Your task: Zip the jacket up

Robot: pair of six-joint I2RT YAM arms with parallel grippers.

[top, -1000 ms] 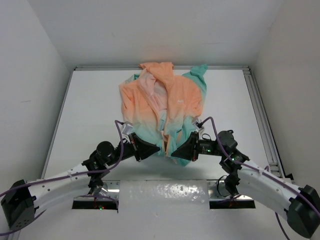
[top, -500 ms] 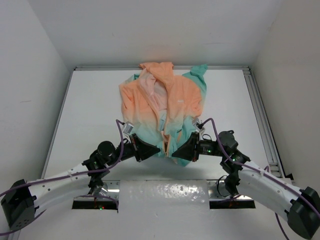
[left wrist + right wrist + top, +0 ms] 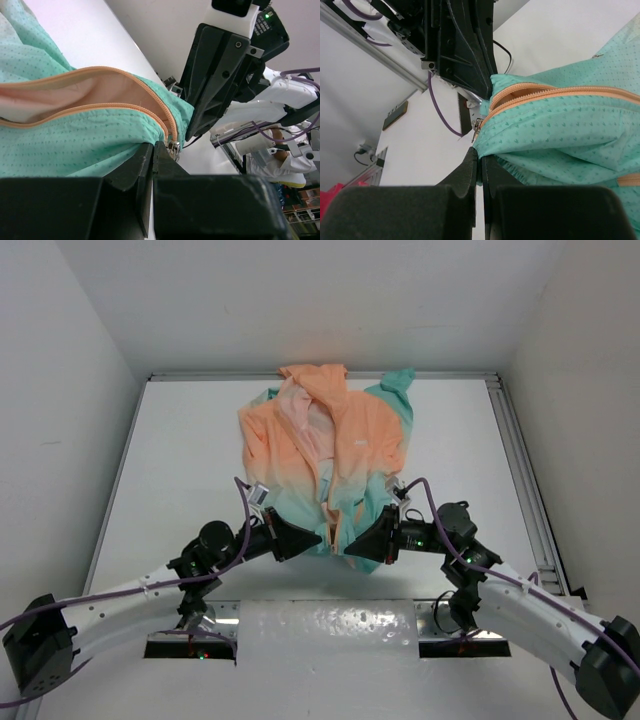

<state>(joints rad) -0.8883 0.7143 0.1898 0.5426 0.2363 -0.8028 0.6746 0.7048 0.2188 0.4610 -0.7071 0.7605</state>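
Both arms have stayed in about the same place since earlier; my left claw and right claw are clamping the hem of the jacket, lying on the table, seemingly steadying the zipper base.

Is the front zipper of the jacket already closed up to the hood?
No, the top view shows the jacket lying open at the front, with its pale pink lining exposed between the two sides.

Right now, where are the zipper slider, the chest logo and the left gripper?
zipper slider (image 3: 174,146): left wrist view, on its metal body.
chest logo (image 3: 359,444): top external view, on the white print.
left gripper (image 3: 153,149): left wrist view, between fingertips shut on the jacket (image 3: 75,145), teal fabric.
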